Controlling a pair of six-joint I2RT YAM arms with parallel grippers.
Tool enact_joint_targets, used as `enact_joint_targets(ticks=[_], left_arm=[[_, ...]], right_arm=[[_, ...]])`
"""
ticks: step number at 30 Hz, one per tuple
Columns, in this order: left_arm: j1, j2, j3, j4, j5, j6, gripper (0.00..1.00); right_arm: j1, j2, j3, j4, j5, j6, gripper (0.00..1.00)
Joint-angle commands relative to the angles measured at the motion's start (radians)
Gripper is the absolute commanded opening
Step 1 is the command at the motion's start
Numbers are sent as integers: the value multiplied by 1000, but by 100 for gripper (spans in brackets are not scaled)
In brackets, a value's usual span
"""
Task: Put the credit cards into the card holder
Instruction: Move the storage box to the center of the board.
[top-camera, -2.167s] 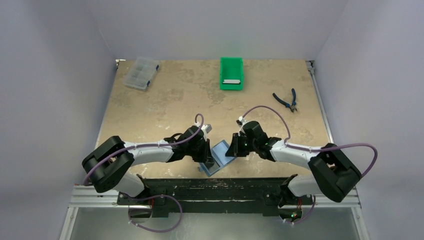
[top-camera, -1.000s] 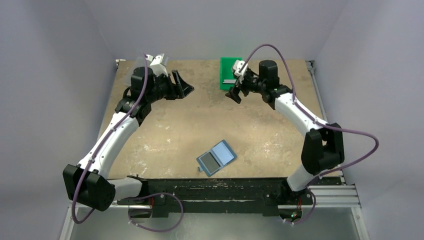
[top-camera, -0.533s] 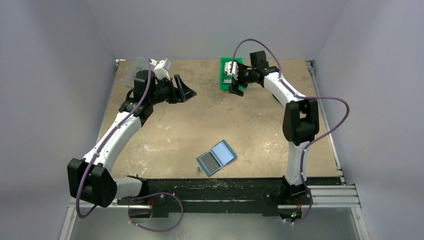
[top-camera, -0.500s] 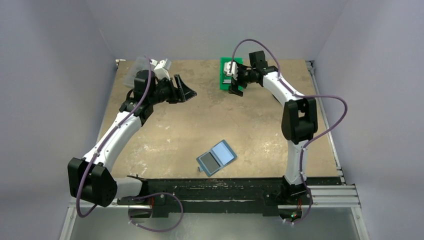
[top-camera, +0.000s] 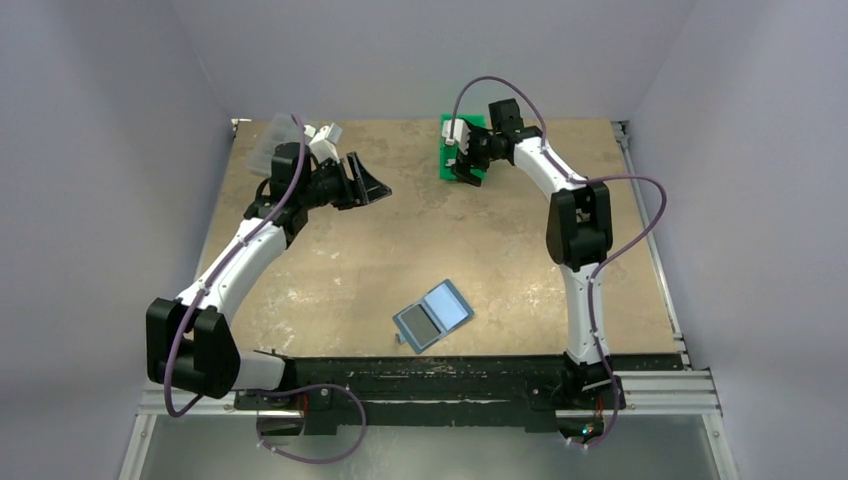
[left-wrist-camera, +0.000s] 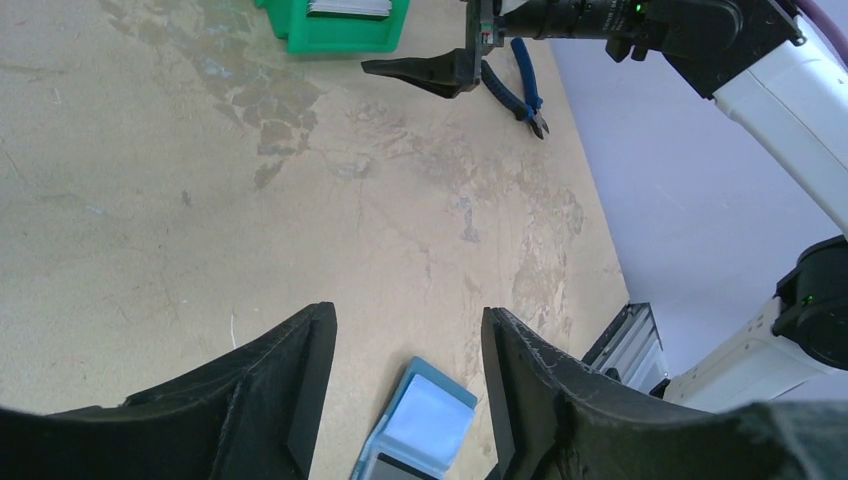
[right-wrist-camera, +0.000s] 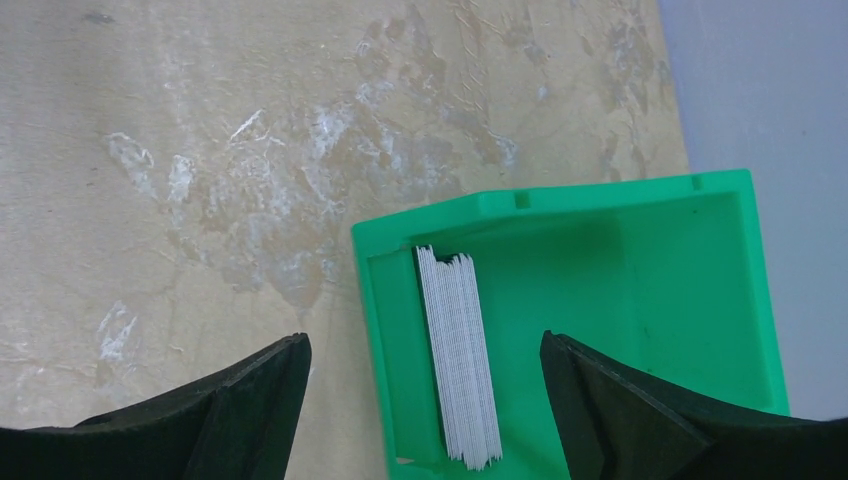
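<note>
The card holder (top-camera: 433, 314) lies open near the table's front edge, teal-blue, with a dark card (top-camera: 420, 323) in its left pocket. It also shows between my left fingers, far below (left-wrist-camera: 420, 430). A stack of white credit cards (right-wrist-camera: 458, 360) stands on edge along the front wall of the green bin (right-wrist-camera: 620, 300). My right gripper (right-wrist-camera: 425, 345) hangs open over that stack, one finger outside the bin, one over its inside. From above, the right gripper (top-camera: 465, 163) covers the bin (top-camera: 444, 160). My left gripper (top-camera: 372, 180) is open and empty, raised at the back left.
A clear compartment box (top-camera: 262, 140) sits at the back left corner, partly behind my left arm. Blue-handled pliers (left-wrist-camera: 520, 85) lie to the right of the bin. The right arm stretches along the table's right half.
Both grippers have left the card holder and gone to the back of the table. Over the last second the right one has moved left onto the green bin; the left one barely moved.
</note>
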Motion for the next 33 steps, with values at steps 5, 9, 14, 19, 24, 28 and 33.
enact_joint_targets(ticks=[5,9,14,19,24,28,33], left_arm=[[10,5,-2,66,37,-16,57],[12,5,-4,69,39,-20,57],[17,6,-2,71,42,-20,57],[18,5,-4,74,46,-21,57],[19,4,-3,75,49,-21,57],[19,4,-4,77,51,-22,57],[18,3,-5,82,57,-27,57]], right_arm=[[3,34,86,2,62,14,93],[5,48,93,1,57,9,91],[10,65,94,-10,50,-17,89],[29,76,95,-10,55,-27,87],[47,97,115,-14,76,-33,86],[56,108,118,-17,92,-34,83],[61,109,109,-21,101,-36,82]])
